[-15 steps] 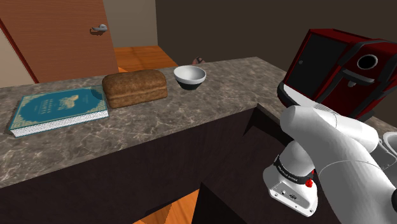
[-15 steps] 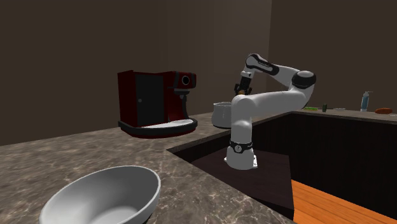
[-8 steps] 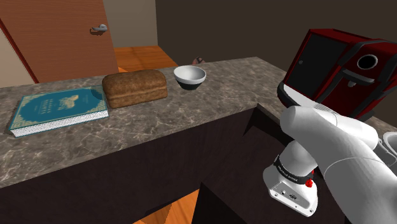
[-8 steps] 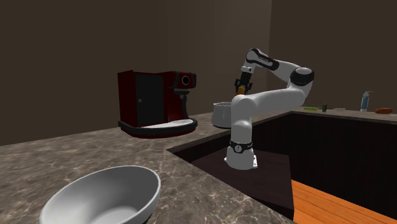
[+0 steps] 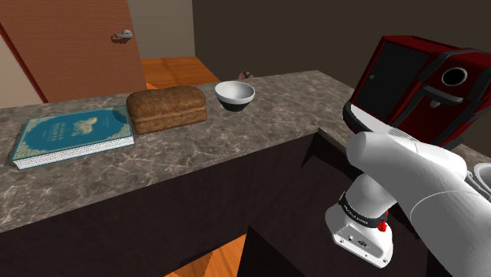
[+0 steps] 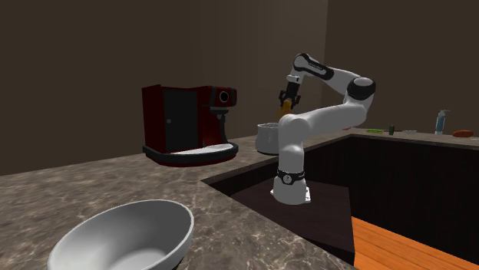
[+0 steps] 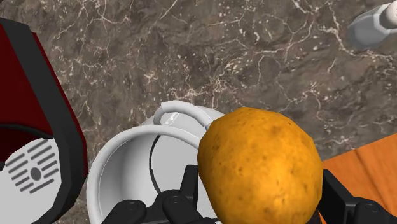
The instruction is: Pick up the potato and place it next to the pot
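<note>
The pincer point(image 6: 288, 104) has swung over the one pot point(image 7: 118, 175). It grips the one potato point(image 7: 257, 165), above the surface point(image 7: 191, 51)

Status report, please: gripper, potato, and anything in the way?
Gripper shut on potato, in the air over the white pot. Potato not yet set down. Red coffee machine close beside the pot.
</note>
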Motion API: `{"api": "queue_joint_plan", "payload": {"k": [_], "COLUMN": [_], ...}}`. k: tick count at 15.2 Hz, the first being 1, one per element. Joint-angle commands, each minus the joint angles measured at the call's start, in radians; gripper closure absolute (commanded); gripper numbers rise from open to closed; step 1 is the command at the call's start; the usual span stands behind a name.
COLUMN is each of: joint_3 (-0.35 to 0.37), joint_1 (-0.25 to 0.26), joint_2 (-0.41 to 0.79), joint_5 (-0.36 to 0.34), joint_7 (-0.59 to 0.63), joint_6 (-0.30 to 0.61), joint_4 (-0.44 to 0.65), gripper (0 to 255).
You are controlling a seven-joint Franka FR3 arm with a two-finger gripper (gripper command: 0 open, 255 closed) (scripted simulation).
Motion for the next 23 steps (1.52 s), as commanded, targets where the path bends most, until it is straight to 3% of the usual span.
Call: {"api": "queue_joint_plan", "payload": {"k": [1,12,23], "joint_3": [0.004,-0.003,-0.080], "joint_1": [0.022,0.197,0.461], "joint_2": [0.013,0.123,0.304], "joint_5": [0.013,0.064,0.093], "joint_7": [0.046,0.292,0.486], "joint_6": [0.025,0.188,0.347], "joint_4": [-0.025,-0.113,-0.062], "gripper": [255,255,255]}}
